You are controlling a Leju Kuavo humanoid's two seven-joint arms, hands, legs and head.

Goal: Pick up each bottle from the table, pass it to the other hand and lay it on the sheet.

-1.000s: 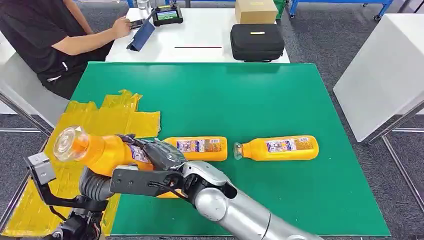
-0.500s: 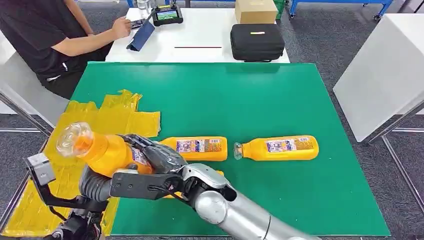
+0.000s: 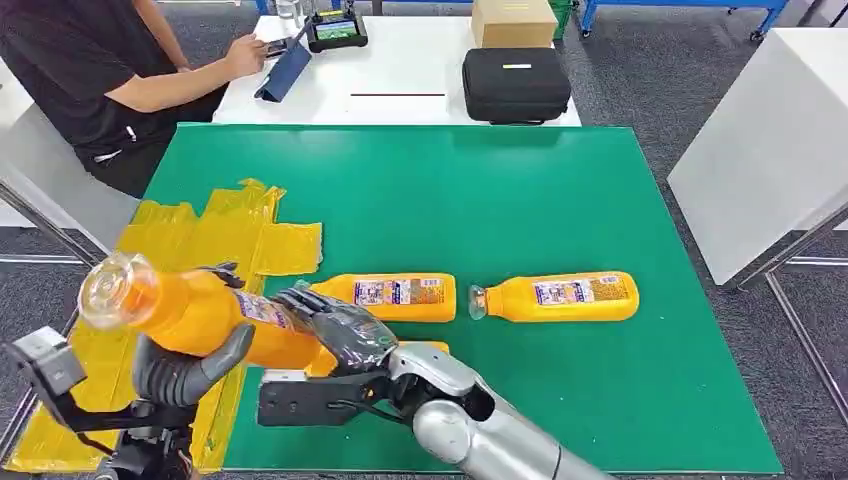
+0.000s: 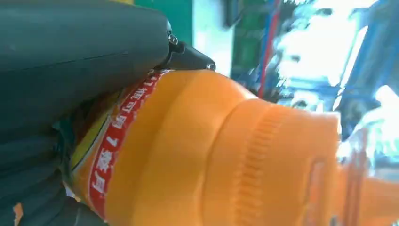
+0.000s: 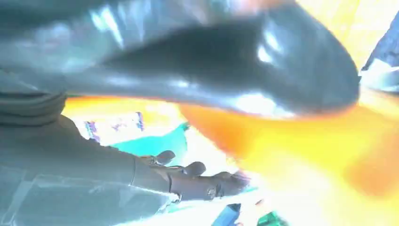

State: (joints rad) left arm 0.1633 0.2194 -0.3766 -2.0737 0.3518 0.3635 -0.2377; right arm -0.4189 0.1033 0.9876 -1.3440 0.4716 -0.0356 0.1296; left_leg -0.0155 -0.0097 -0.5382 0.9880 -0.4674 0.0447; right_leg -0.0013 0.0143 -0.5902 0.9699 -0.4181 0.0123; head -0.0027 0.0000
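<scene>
Green worktop (image 3: 520, 200): orange bottle (image 3: 200, 312) held aloft over yellow sheet (image 3: 190, 245), cap toward robot's left, label text unreadable. Left hand (image 3: 185, 372) alone grips it.

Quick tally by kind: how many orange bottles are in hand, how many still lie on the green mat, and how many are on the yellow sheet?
Held bottle, in left hand: 1
Bottles on the green mat: 3
On the yellow sheet: 0
Total: 4
</scene>
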